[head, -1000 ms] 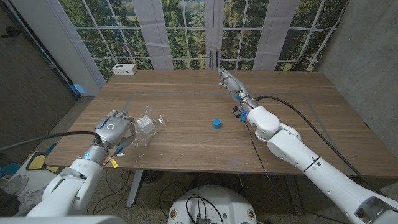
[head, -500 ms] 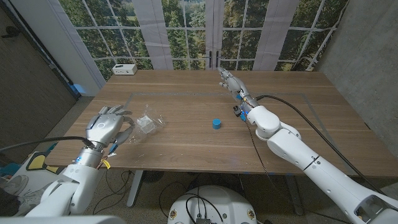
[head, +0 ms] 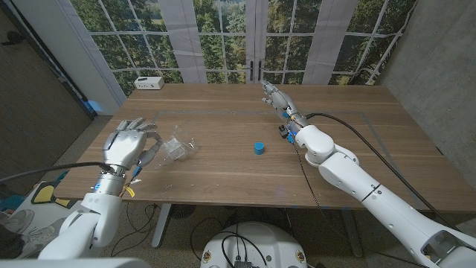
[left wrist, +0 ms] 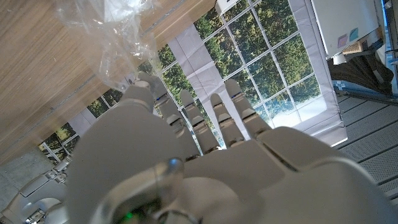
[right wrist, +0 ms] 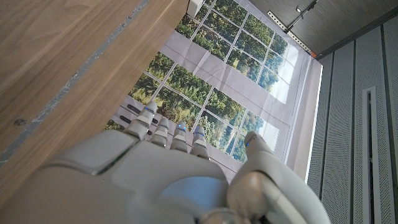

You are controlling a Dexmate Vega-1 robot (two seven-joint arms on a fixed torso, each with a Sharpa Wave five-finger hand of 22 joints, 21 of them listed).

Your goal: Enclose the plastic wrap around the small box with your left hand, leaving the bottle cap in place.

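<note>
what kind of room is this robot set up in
Probably an office or lab space set up for robot trials: a long wooden table stands before a hanging sheet printed with gridded windows and trees, with a grey concrete wall at one side.

White rounded arms with black cables end in silver-grey left hand [head: 128,145].
</note>
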